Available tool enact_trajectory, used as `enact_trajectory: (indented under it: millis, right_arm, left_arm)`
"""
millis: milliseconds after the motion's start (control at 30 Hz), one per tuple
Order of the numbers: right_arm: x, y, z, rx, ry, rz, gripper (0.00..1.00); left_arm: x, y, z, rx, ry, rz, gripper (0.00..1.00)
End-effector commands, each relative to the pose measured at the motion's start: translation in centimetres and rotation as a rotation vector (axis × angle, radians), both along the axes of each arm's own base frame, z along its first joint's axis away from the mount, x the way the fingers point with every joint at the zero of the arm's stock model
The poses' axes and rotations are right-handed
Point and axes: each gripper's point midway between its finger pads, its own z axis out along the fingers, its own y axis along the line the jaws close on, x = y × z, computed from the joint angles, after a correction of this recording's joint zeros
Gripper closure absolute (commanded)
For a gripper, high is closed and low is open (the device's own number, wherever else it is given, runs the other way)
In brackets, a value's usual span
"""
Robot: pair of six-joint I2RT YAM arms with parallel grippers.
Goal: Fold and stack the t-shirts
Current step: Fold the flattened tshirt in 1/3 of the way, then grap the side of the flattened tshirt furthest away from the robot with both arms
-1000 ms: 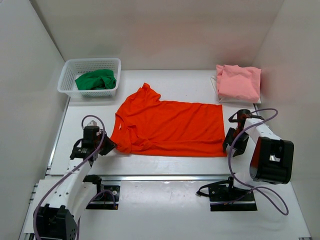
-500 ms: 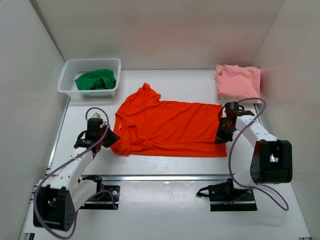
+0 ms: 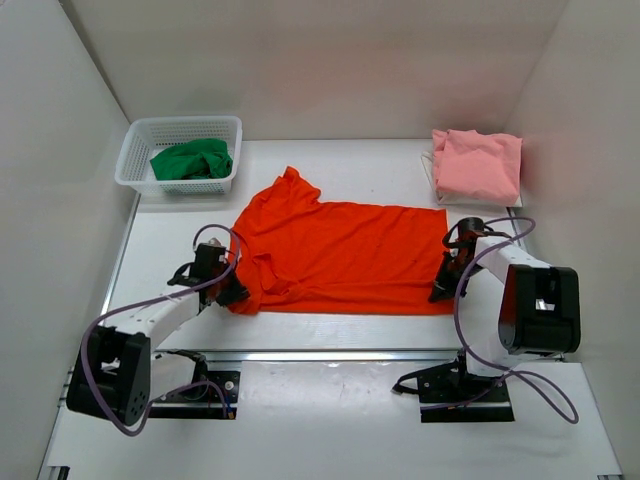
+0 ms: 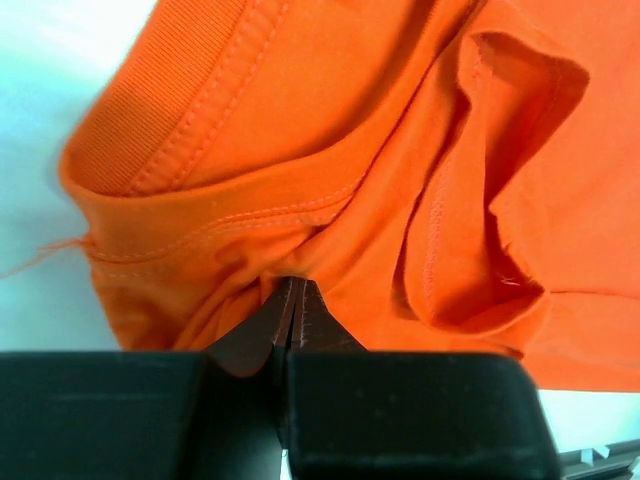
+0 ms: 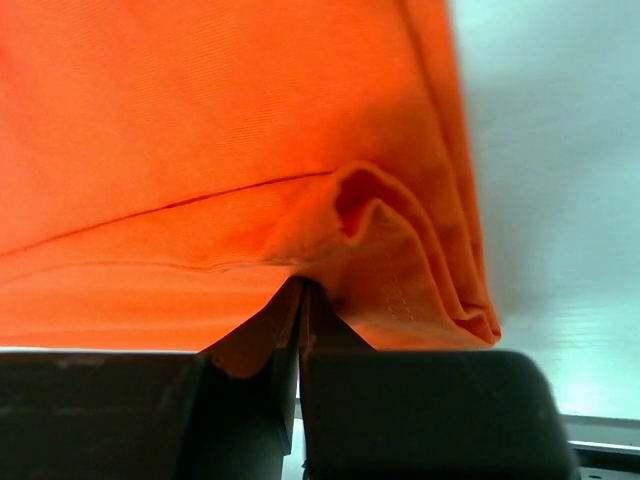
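Note:
The orange-red t-shirt (image 3: 340,255) lies spread flat mid-table, collar to the left, hem to the right. My left gripper (image 3: 232,292) sits at its near-left corner by the collar and sleeve. In the left wrist view this gripper (image 4: 293,285) is shut, with orange cloth (image 4: 330,230) bunched at its tips. My right gripper (image 3: 440,290) is at the near-right hem corner. Seen from the right wrist, that gripper (image 5: 302,285) is shut on a puckered fold of the hem (image 5: 400,260). A pale pink t-shirt (image 3: 478,165) lies folded at the back right. A green t-shirt (image 3: 192,160) is crumpled in the basket.
The white mesh basket (image 3: 185,122) stands at the back left corner. White walls enclose the table on three sides. A metal rail (image 3: 330,355) runs along the near edge, with both arm bases just in front of it.
Both grippers have moved in onto the near corners of the orange-red t-shirt and closed on its cloth. The shirt's near-left edge has bunched slightly.

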Motion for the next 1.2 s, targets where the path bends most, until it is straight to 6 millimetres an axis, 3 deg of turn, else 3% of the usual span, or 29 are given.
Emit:
enact_trajectory:
  millis: [0, 200, 300, 400, 433, 467, 533, 567, 633, 667, 700, 733, 767, 833, 867, 933, 967, 1000, 1067, 1100, 1167]
  right_arm:
    - [-1.8, -4.0, -1.8, -0.175, 0.083, -0.051, 1.00]
    - [-3.2, -6.4, -0.8, -0.268, 0.119, -0.071, 1.00]
    - [-2.2, -6.6, 0.1, -0.246, 0.081, -0.059, 1.00]
    - [-0.1, -4.1, 1.9, -0.140, -0.012, 0.033, 0.97]
    - [-0.1, -2.9, 2.4, -0.114, -0.022, 0.092, 0.95]
    - [0.0, -1.6, 3.3, -0.088, -0.031, 0.144, 0.92]
    - [0.7, 0.1, 5.1, -0.050, -0.054, 0.186, 0.87]
    - [1.4, 0.5, 6.2, -0.039, -0.081, 0.201, 0.83]
    - [2.7, 1.1, 8.0, -0.046, -0.136, 0.223, 0.74]
    - [3.7, 1.3, 9.2, -0.039, -0.172, 0.218, 0.72]
    - [5.2, 1.2, 10.5, -0.034, -0.231, 0.207, 0.72]
    - [6.2, 1.4, 11.3, -0.017, -0.262, 0.210, 0.71]
    - [6.6, 1.7, 11.9, -0.004, -0.285, 0.216, 0.71]
    - [8.7, 0.7, 13.4, -0.005, -0.355, 0.179, 0.67]
    - [9.2, 0.5, 13.8, -0.006, -0.375, 0.163, 0.67]
    - [10.4, 0.6, 14.6, -0.011, -0.420, 0.179, 0.65]
    - [11.0, 0.7, 15.1, -0.011, -0.445, 0.183, 0.64]
    - [11.7, 0.7, 15.6, -0.009, -0.469, 0.175, 0.64]
    - [12.5, 1.0, 15.7, -0.003, -0.493, 0.188, 0.63]
    - [12.8, 1.2, 15.8, 0.000, -0.505, 0.192, 0.63]
    - [13.4, 1.2, 15.7, 0.010, -0.518, 0.181, 0.63]
  left_arm:
    - [-2.1, 1.3, -0.9, 0.059, 0.043, -0.003, 0.93]
    - [-4.7, 0.5, -0.7, 0.016, 0.057, -0.031, 0.93]
    - [-4.8, -0.5, 0.6, -0.044, 0.010, -0.045, 0.93]
    - [-2.2, -1.3, 5.9, -0.127, -0.162, -0.039, 0.94]
    - [-1.1, -1.8, 8.2, -0.157, -0.215, -0.052, 0.93]
    - [-0.7, -2.0, 9.3, -0.170, -0.227, -0.069, 0.93]
    - [2.0, -3.1, 14.7, -0.181, -0.343, -0.124, 0.92]
    - [2.6, -3.8, 14.8, -0.177, -0.328, -0.161, 0.91]
    - [5.6, -5.2, 18.9, -0.181, -0.405, -0.207, 0.86]
    - [7.4, -5.9, 19.7, -0.164, -0.421, -0.249, 0.79]
    - [8.7, -6.7, 18.8, -0.169, -0.392, -0.275, 0.68]
    - [10.7, -7.1, 18.8, -0.145, -0.398, -0.290, 0.50]
    - [12.4, -7.0, 20.0, -0.120, -0.435, -0.291, 0.48]
    - [15.6, -7.6, 17.6, -0.078, -0.397, -0.296, 0.46]
    - [17.1, -7.5, 18.1, -0.069, -0.419, -0.292, 0.47]
    - [20.0, -7.4, 14.9, -0.013, -0.369, -0.283, 0.46]
    - [21.7, -7.4, 15.7, 0.014, -0.405, -0.279, 0.46]
    - [22.9, -6.9, 13.7, 0.052, -0.369, -0.259, 0.45]
    - [26.2, -6.1, 12.5, 0.123, -0.383, -0.224, 0.45]
    - [27.7, -5.5, 13.4, 0.142, -0.419, -0.202, 0.44]
    - [29.6, -5.4, 11.4, 0.170, -0.406, -0.203, 0.38]
